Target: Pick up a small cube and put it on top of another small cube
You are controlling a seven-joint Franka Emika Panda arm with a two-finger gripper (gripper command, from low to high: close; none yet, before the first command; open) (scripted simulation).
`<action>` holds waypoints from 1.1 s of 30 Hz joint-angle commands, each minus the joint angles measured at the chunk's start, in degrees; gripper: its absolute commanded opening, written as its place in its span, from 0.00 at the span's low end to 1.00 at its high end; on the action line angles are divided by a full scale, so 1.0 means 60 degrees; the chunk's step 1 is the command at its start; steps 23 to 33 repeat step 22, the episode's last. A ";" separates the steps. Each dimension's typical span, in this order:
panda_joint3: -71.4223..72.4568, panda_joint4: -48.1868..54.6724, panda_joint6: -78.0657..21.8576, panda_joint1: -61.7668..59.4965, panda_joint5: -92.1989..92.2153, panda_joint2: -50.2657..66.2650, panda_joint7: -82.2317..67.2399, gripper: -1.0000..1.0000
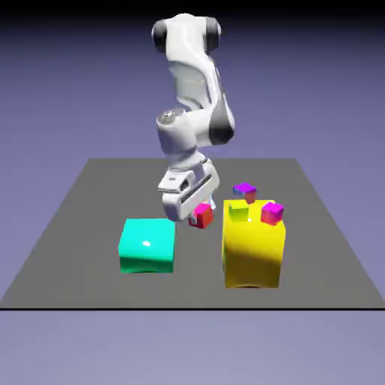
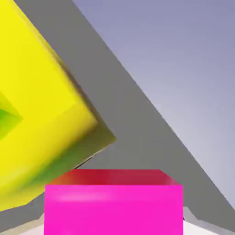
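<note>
Two fingers of the end effector [image 1: 201, 213] are closed on the small magenta cube [image 2: 113, 209], grasping it by opposite sides; its crimson side shows in both views. In the exterior view it sits between the teal block [image 1: 147, 246], on the exterior view's left, and the yellow block [image 1: 253, 256], on the right. Whether it touches the dark grey bench [image 1: 83, 225] I cannot tell. A lime-green cube [image 1: 238, 210] rests on top of the yellow block. A pink-magenta cube [image 1: 272, 213] appears at that block's right edge, its support unclear, and a purple-blue cube [image 1: 244, 192] shows behind the block.
</note>
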 commanded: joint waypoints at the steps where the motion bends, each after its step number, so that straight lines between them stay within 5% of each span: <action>1: 0.0097 -0.0106 -0.0199 0.0206 -0.0235 -0.0346 -0.0024 0.00; 12: 0.1128 -0.1234 -0.2426 0.2403 -0.2592 -0.4032 -0.0367 0.00; 18: 0.0930 -0.2452 -0.0388 0.2467 -0.2596 -0.3204 -0.0473 0.00; 19: 0.0930 -0.2452 -0.0388 0.2467 -0.2596 -0.3204 -0.0473 1.00; 33: 0.1011 -0.1956 -0.1217 0.2441 -0.2595 -0.3541 -0.0430 1.00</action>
